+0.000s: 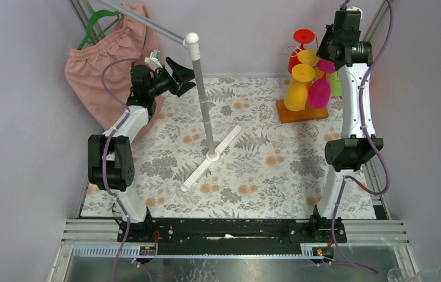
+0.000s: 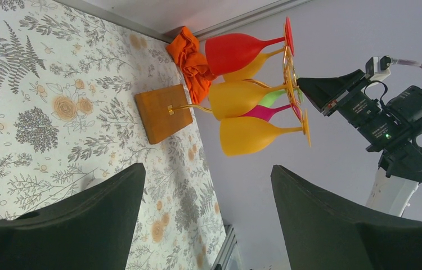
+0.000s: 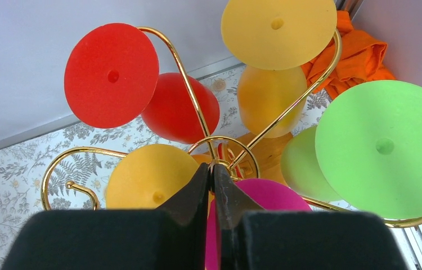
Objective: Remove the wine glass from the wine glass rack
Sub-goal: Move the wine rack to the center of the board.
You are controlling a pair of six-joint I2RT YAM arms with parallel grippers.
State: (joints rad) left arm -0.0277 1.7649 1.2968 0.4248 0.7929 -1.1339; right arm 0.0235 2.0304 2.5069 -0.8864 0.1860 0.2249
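The left gripper [image 1: 184, 75] hangs spread wide, holding nothing. At the table's [image 1: 253, 170] far right stands the wine glass rack [image 2: 164, 112], gold scrolls on a wooden base. A red wine glass [image 3: 111, 75], yellow wine glasses [image 3: 279, 34] and a green wine glass [image 3: 383, 146] hang upside down. The right gripper [image 3: 213, 180], pressed together over its top, hides most of a magenta wine glass [image 3: 265, 197].

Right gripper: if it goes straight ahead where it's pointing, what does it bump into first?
Probably the centre loop of the thin gold wire rack, just beyond the shut jaws; depth is unclear.
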